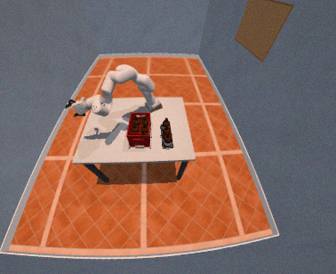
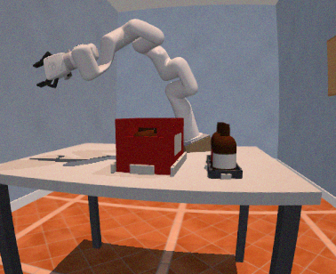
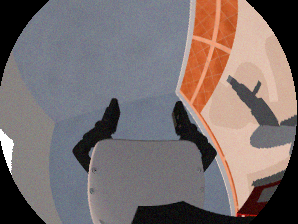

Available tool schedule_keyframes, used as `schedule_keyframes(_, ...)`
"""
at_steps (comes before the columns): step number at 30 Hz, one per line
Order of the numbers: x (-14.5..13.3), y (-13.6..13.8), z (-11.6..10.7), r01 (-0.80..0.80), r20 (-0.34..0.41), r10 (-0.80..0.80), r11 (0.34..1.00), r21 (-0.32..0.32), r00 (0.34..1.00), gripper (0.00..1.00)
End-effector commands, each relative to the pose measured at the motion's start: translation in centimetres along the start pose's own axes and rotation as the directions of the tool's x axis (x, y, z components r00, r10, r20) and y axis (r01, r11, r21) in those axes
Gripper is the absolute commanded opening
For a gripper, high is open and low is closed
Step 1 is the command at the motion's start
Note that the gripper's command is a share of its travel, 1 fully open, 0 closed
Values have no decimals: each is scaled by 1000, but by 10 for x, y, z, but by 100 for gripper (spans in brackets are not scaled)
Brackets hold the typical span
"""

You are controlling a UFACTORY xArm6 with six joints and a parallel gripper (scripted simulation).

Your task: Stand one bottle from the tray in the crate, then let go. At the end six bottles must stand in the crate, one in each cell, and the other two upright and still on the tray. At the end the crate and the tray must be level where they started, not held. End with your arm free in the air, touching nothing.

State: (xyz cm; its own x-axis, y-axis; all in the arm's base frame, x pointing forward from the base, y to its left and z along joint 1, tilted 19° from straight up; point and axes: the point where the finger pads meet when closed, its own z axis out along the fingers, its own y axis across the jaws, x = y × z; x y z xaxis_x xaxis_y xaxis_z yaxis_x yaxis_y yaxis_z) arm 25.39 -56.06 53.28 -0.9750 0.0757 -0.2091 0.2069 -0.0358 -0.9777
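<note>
My gripper (image 1: 73, 109) (image 2: 36, 75) (image 3: 146, 106) is open, with nothing between its fingers. It is high up, left of the crate and far from the tray. The red crate (image 1: 139, 141) (image 2: 132, 149) (image 3: 252, 202) stands level on the table. Several brown bottles (image 1: 137, 124) stand inside it; I cannot tell whether every cell is filled. Right of the crate, the dark tray (image 1: 164, 147) (image 2: 236, 174) lies level. Brown bottles stand upright in a row on it, the front bottle (image 1: 168, 139) (image 2: 224, 146) with a white label. It partly hides what is behind, so their number is unclear.
The white table (image 1: 108, 153) (image 2: 279, 180) carries crate and tray, with a gap between them. Light brackets (image 2: 179, 165) sit around the crate's base. The arm (image 1: 125, 73) (image 2: 141, 31) arches from its base behind the crate out to the left. Its shadow falls on the table left of the crate.
</note>
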Motion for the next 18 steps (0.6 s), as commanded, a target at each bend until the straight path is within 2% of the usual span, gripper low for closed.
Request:
schedule_keyframes(1, 0, 2, -7, -17, -10, 17, 1000, -15, 1000, 100)
schedule_keyframes(4, 0, 14, -26, -51, -40, 49, 997, -65, 998, 100)
schedule_keyframes(6, 0, 27, -47, -87, -73, 78, 989, -121, 994, 100)
schedule_keyframes(9, 0, 34, -59, -113, -97, 99, 982, -153, 990, 100)
schedule_keyframes(10, -1, 43, -74, -140, -123, 118, 972, -191, 985, 100)
schedule_keyframes(13, -1, 43, -74, -140, -123, 118, 972, -191, 985, 100)
schedule_keyframes(15, -1, 64, -108, -201, -184, 154, 940, -276, 971, 100)
schedule_keyframes(17, -1, 65, -110, -204, -187, 155, 938, -279, 970, 100)
schedule_keyframes(18, -2, 75, -126, -232, -216, 168, 919, -318, 962, 100)
